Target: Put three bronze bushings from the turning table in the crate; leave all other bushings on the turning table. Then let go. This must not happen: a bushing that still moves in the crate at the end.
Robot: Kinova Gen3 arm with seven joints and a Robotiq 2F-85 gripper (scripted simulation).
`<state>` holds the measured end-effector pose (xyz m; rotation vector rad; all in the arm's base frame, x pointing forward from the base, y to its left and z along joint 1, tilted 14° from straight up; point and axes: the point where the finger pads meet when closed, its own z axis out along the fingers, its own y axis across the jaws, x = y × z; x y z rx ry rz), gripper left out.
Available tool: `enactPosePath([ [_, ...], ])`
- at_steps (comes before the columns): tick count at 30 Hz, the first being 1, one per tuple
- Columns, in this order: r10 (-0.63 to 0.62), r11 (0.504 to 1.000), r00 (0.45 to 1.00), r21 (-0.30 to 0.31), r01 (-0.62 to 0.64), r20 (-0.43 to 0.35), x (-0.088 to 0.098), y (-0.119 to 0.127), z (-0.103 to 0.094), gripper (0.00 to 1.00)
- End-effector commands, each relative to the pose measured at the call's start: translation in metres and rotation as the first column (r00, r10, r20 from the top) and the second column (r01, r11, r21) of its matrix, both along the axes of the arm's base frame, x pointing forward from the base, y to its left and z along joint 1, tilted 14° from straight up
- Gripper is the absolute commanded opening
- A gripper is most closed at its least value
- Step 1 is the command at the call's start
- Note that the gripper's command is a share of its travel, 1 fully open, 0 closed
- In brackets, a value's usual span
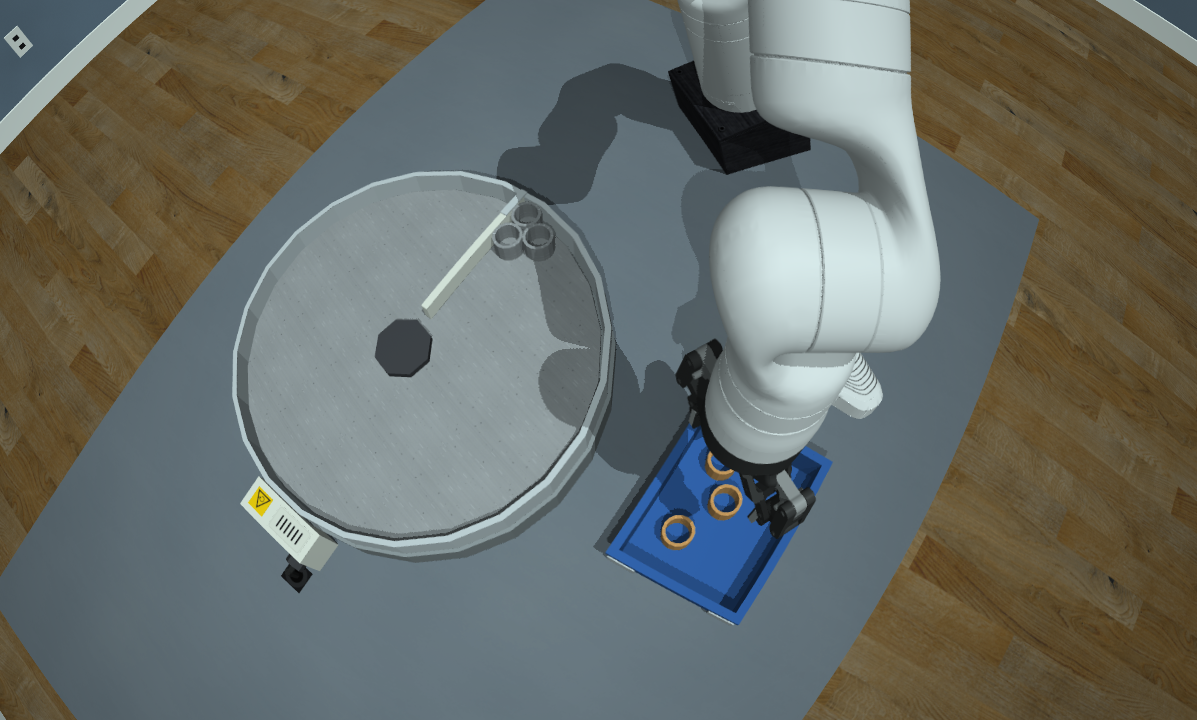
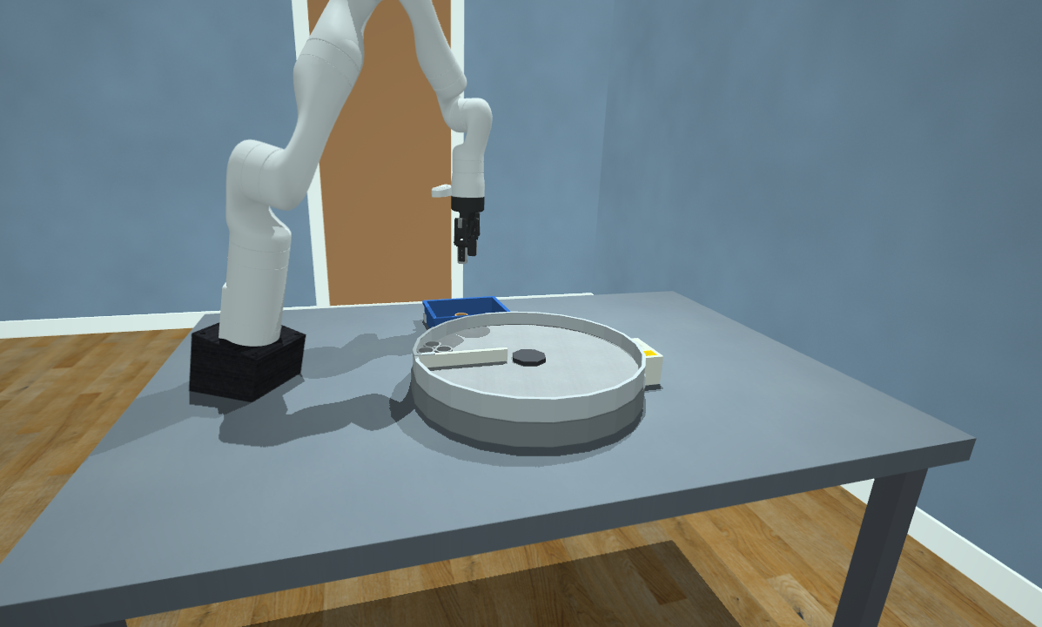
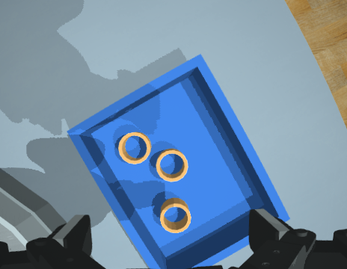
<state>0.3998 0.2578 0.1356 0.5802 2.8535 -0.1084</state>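
Three bronze bushings (image 1: 664, 531) (image 1: 711, 501) (image 1: 708, 462) lie in the blue crate (image 1: 674, 573) (image 2: 439, 312) (image 3: 238, 140). The wrist view shows them as three rings (image 3: 121, 149) (image 3: 158, 166) (image 3: 161, 217) on the crate floor. My gripper (image 2: 467, 253) (image 3: 170, 231) is open and empty and hangs well above the crate. Three grey bushings (image 1: 495, 241) (image 2: 440, 347) sit together against the white bar (image 1: 468, 259) (image 2: 469, 357) at the rim of the turning table (image 1: 249, 376) (image 2: 524, 405).
A black hub (image 1: 402, 347) (image 2: 527, 357) marks the turning table's middle. A white control box (image 1: 284, 523) (image 2: 653, 362) sticks out from its rim. The arm's black base (image 1: 736, 125) (image 2: 247, 362) stands behind the crate. The crate lies close to the turning table's right side.
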Motion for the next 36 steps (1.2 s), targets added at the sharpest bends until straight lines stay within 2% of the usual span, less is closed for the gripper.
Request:
enactPosePath([
  [1, 0.0, 1.0, 1.0, 0.002, 0.0, 0.001, 0.0003, 0.0003, 0.0008, 1.0],
  [2, 0.0, 1.0, 1.0, 0.002, 0.0, 0.001, 0.0003, 0.0003, 0.0008, 1.0],
  [7, 0.216, 0.975, 0.976, -0.041, -0.217, -0.03, -0.0005, -0.0012, 0.0053, 1.0],
  [19, 0.216, 0.975, 0.976, -0.041, -0.217, -0.03, -0.0005, -0.0012, 0.0053, 1.0],
  [24, 0.42, 0.902, 0.905, -0.077, -0.425, -0.069, -0.0013, -0.0028, 0.0099, 1.0],
  [36, 0.42, 0.902, 0.905, -0.077, -0.425, -0.069, -0.0013, -0.0028, 0.0099, 1.0],
])
